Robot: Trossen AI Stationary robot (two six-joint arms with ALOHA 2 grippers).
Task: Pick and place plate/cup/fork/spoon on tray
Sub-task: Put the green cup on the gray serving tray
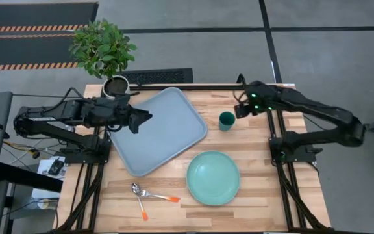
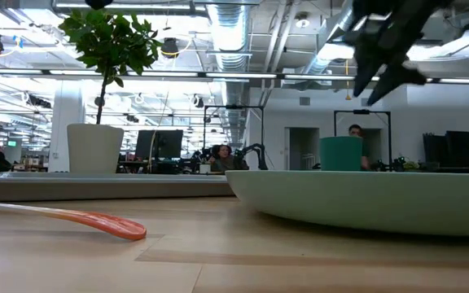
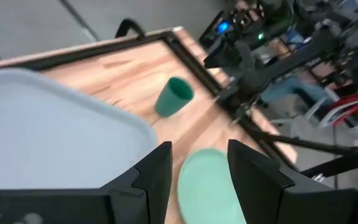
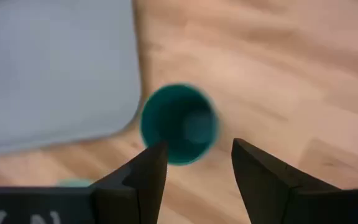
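No readable writing or labels anywhere. Right pincer (image 4: pixel 194 163) open, hovering over cup (image 1: pixel 226 121), not gripping it; cup upright on desk (image 1: pixel 265 195) just beside tray (image 1: pixel 158 130). Left pincer (image 3: pixel 197 165) open, empty, above tray. Plate (image 1: pixel 213 177) near tray's corner. Overhead: fork & spoon (image 1: pixel 149 195), prob. touching. Low view only: people in room behind.

— What stood at the table's far corner?
— A potted plant (image 1: pixel 104 49) in a white pot (image 2: pixel 95 147).
— And beyond the table?
— People (image 2: pixel 355 131) sat in an office.
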